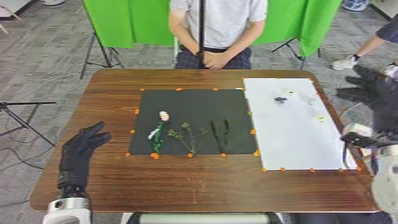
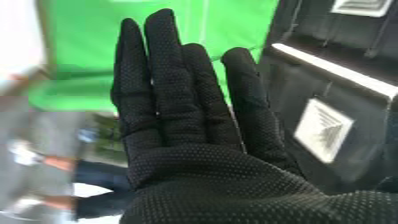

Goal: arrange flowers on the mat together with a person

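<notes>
My left hand (image 1: pixel 82 145) rests over the table's left front part, palm inward, open. My right hand (image 1: pixel 369 92) is raised beyond the table's right edge, beside the white sheet; in the right wrist view the right hand (image 2: pixel 182 125) has straight fingers and holds nothing. On the dark mat (image 1: pixel 187 100) lie a stem with a pale pink-white bloom (image 1: pixel 163 116) and green leaves at the left, a branching green sprig (image 1: pixel 188 137) in the middle and dark green stems (image 1: pixel 220 135) at the right. Small flowers, one dark (image 1: pixel 281 99) and others pale yellow (image 1: pixel 320 118), lie on the white sheet (image 1: pixel 284 140).
The brown table (image 1: pixel 178 185) carries orange markers (image 1: pixel 155 156) along the mat and sheet edges. A person's clasped hands (image 1: pixel 213 59) are at the table's far side. Tripods stand at the left, and a green curtain (image 1: pixel 133 25) hangs behind.
</notes>
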You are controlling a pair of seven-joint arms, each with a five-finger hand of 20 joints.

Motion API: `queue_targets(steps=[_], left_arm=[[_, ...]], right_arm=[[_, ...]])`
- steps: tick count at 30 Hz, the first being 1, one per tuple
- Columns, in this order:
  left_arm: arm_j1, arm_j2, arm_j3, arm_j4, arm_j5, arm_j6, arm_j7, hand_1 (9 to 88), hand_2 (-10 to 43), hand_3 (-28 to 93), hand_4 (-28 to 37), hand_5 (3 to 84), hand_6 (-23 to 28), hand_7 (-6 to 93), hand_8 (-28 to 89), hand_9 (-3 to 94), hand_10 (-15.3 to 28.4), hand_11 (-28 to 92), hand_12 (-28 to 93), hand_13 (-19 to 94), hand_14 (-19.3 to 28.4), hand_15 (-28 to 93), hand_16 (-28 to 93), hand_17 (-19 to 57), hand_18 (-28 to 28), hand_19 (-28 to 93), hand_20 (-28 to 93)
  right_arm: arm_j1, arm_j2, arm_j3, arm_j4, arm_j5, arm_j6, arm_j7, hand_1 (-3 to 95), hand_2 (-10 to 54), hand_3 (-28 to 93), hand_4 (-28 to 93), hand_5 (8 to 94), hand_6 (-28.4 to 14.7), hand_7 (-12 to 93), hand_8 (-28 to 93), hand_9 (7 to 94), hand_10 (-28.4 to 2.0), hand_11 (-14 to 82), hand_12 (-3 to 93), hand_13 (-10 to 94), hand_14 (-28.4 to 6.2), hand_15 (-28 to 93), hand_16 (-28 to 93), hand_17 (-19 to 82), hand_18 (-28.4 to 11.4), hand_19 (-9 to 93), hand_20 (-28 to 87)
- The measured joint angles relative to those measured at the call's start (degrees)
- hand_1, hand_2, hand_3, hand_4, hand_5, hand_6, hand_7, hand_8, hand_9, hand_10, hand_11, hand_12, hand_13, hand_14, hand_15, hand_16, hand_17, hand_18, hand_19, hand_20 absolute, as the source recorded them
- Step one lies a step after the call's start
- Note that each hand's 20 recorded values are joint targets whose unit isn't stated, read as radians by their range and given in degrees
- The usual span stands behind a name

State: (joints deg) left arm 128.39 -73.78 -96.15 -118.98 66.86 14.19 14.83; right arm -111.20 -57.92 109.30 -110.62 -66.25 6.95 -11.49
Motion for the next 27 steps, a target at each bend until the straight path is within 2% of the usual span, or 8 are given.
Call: queue_targets(steps=[2, 4, 6, 10, 12, 18, 24, 27], left_arm=[[0.00, -0.03, 0.00, 0.00, 0.00, 0.00, 0.02, 18.5, 10.4, 64, -28.3, 50.4, 4.0, 13.8, -6, 53.7, 16.0, 22, 13, 42, 18.9, 23, -2, 10.1, 12.8, 13, 18], [0.00, -0.04, 0.00, 0.00, 0.00, 0.00, 0.02, 18.5, 10.4, 64, -28.3, 50.4, 4.0, 13.8, -6, 53.7, 16.0, 22, 13, 42, 18.9, 23, -2, 10.1, 12.8, 13, 19], [-0.01, -0.04, 0.00, 0.00, 0.00, 0.00, 0.03, 18.5, 10.4, 64, -28.3, 50.4, 4.0, 13.8, -6, 53.7, 16.0, 22, 13, 41, 18.9, 23, -2, 10.1, 12.7, 13, 19], [0.00, -0.04, -0.01, -0.03, 0.00, 0.00, 0.03, 18.6, 10.4, 64, -28.3, 50.4, 4.1, 13.8, -7, 53.7, 15.9, 21, 13, 41, 18.9, 23, -2, 10.1, 12.7, 13, 18], [0.00, -0.04, -0.01, -0.06, 0.00, 0.00, 0.03, 18.6, 10.3, 64, -28.3, 50.4, 4.1, 13.8, -7, 53.6, 16.0, 22, 13, 41, 18.9, 23, -2, 10.1, 12.8, 13, 18], [-0.01, -0.04, -0.01, -0.12, 0.00, -0.01, 0.03, 18.7, 10.2, 64, -28.3, 50.4, 4.0, 13.8, -6, 53.7, 16.0, 22, 13, 41, 18.9, 23, -2, 10.1, 12.7, 13, 18], [-0.01, -0.04, -0.01, -0.16, 0.01, -0.01, 0.03, 18.7, 10.1, 64, -28.3, 50.4, 4.0, 13.8, -6, 53.7, 16.0, 22, 13, 41, 19.0, 23, -2, 10.1, 12.7, 13, 18], [-0.03, -0.04, -0.01, -0.16, 0.01, -0.01, 0.02, 18.7, 10.1, 64, -28.3, 50.4, 4.0, 13.9, -7, 53.6, 16.0, 22, 13, 41, 18.9, 23, -2, 10.1, 12.7, 13, 18]], right_arm=[[2.81, -0.61, -0.30, -1.30, -3.19, 2.85, 2.10, 16.8, -9.5, 62, -27, 48.7, -4.2, 9, -7, 50.8, -18.4, 6.7, 18.2, 57, -16.8, 16, 21, 33, -18.6, 39, 32], [3.96, -0.54, -1.98, -2.68, -6.33, 8.17, 4.53, 17.5, -9.5, 62, -27, 48.6, -4.1, 9, -7, 50.6, -18.4, 6.6, 18.3, 57, -16.8, 16, 21, 33, -18.6, 39, 33], [4.04, -0.40, -3.09, -3.45, -11.51, 11.06, 9.50, 18.7, -9.5, 63, -26, 48.4, -3.9, 9, -7, 50.5, -18.4, 6.7, 18.4, 57, -16.6, 17, 21, 33, -18.8, 42, 34], [3.88, -0.23, -3.22, -2.98, -26.15, 7.89, 23.50, 21.1, -9.5, 65, -26, 48.5, -3.6, 10, -8, 50.9, -18.3, 8.0, 19.0, 59, -16.3, 20, 22, 32, -19.4, 48, 38], [3.96, 0.23, -3.54, -1.43, -32.00, 5.42, 26.65, 21.4, -9.5, 66, -26, 48.6, -3.1, 10, -8, 51.3, -18.2, 8.4, 19.2, 60, -16.4, 21, 23, 32, -19.6, 50, 38], [5.19, 2.85, -5.56, 4.95, -45.70, 2.54, 25.70, 22.9, -9.5, 66, -26, 49.5, -1.8, 11, -8, 53.3, -17.2, 10.0, 19.4, 62, -16.1, 25, 22, 32, -20.1, 53, 39], [6.39, 4.94, -7.61, 6.39, -64.19, 0.18, 25.65, 27.6, -9.5, 67, -27, 51.4, -0.7, 12, -9, 57.9, -15.9, 14.0, 19.7, 67, -14.1, 31, 24, 34, -20.5, 60, 42], [7.61, 6.32, -9.63, 7.50, -68.27, -1.37, 25.54, 29.1, -9.5, 67, -28, 52.2, 0.2, 13, -9, 59.8, -15.6, 15.5, 19.9, 70, -13.2, 34, 24, 35, -20.8, 64, 43]])
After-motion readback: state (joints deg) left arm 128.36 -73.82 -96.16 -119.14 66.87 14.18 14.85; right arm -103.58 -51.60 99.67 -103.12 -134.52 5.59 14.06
